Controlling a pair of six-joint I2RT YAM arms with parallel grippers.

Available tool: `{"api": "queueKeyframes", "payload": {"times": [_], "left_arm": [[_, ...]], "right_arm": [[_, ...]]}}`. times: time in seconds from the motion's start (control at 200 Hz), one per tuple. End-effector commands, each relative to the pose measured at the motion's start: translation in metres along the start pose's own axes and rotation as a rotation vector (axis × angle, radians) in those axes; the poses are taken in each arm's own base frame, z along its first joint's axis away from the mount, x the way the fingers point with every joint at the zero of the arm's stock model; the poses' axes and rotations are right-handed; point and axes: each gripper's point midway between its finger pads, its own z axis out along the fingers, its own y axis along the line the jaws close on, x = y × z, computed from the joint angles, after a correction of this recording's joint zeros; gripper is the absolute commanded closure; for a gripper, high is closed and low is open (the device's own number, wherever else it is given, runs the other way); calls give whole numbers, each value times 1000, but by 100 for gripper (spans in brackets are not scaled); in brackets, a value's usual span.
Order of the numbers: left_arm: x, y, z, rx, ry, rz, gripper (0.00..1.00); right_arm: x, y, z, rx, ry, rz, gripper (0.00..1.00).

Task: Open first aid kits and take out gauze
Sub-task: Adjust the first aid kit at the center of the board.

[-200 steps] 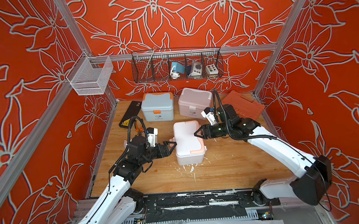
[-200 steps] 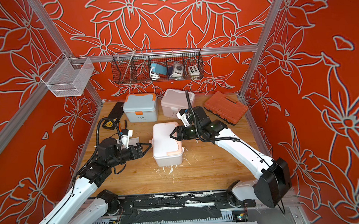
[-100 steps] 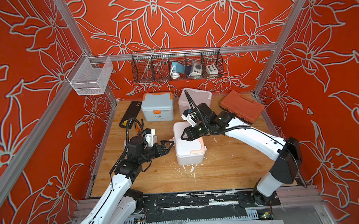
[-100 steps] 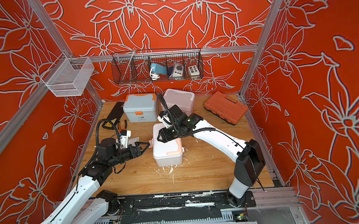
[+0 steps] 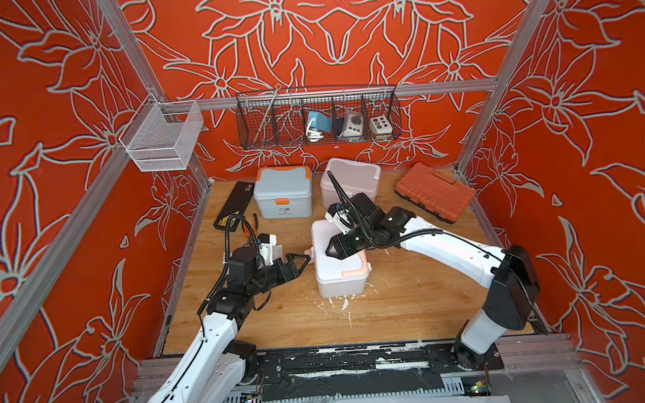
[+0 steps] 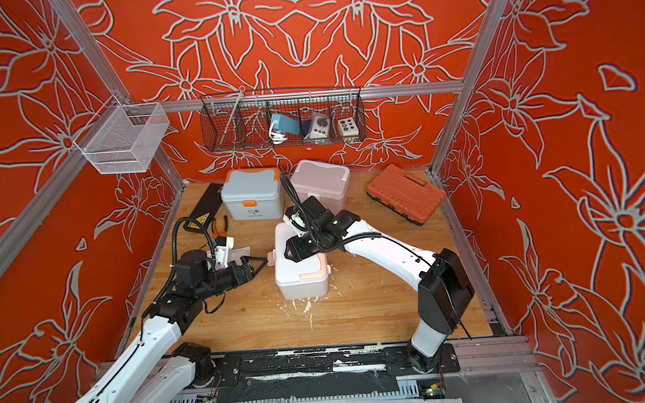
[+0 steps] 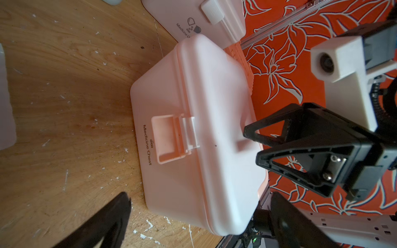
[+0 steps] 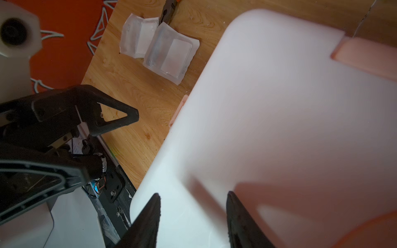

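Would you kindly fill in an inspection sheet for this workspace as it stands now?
Surface: wooden tabletop, white flecks scattered.
Job's things: white kit centre, blue-grey kit and pink kit at back, all lids shut; two gauze packets lying out.
Clutter: orange tool case, black case, pliers.
End effectors: left end effector open beside white kit's latch; right end effector open over its lid.
Cables: black cable loops on both wrists; nothing snagged seen.
Surroundings: floral walls, wire basket, mesh basket.
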Motion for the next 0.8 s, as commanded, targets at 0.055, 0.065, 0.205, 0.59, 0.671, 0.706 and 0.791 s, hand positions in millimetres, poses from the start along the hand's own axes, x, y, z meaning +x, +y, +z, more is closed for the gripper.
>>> {"api": "queueKeyframes", "payload": {"times": [0.055,0.065,0.205,0.59,0.671,0.706,0.791], "left_arm": [[5,-6,4,64,32,-7,2],[6,-6,5,67,35,-10,2],[15,-11,9,101,62,-27,2],[41,-31,33,142,131,-9,2],[44,-37,39,152,147,1,2],[46,-40,41,156,153,6,2],[52,-47,46,172,169,15,2]], "right_arm": [[46,-35,8,152,148,38,48],[45,-35,7,153,144,37,48],[36,-33,-9,173,94,27,39],[16,-28,-46,181,-31,32,31],[15,-30,-48,182,-34,36,31],[16,-30,-48,182,-32,37,31],[16,-32,-50,184,-32,40,31]]}}
